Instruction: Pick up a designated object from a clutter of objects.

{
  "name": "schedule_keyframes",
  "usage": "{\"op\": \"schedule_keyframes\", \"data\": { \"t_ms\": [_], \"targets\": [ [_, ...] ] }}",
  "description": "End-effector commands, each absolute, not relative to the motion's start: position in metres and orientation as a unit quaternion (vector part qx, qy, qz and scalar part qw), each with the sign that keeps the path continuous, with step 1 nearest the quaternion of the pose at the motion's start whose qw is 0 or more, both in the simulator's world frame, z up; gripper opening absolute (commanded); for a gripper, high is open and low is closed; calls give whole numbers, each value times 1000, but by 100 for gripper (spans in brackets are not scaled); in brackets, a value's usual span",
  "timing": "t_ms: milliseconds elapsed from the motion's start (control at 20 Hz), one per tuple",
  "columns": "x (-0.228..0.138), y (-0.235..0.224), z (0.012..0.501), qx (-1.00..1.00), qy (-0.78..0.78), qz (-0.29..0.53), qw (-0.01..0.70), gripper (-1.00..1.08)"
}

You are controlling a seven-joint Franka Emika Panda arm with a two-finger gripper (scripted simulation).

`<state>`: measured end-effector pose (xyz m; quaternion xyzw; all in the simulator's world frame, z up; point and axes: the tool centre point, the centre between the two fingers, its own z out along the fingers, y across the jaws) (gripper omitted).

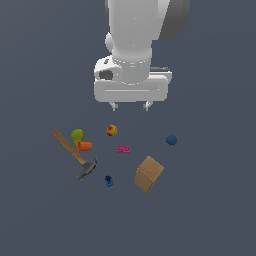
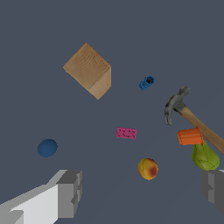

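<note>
From the exterior view, the gripper hangs high over the scatter with its fingers spread and nothing between them. The little blue spool lies on the floor between the hammer head and the brown box, near the pink brick. In the wrist view, the spool sits apart from the box, just beside the hammer head; grey fingertips frame the red-yellow ball.
</note>
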<state>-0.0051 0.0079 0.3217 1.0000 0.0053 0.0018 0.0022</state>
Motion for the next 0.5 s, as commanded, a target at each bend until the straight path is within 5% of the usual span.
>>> {"op": "schedule_keyframes", "data": {
  "t_ms": [0,450],
  "targets": [
    [-5,8,322,1000,5,2,2,100],
    [-1,-22,320,1000,-4,6,14,100]
  ]
}}
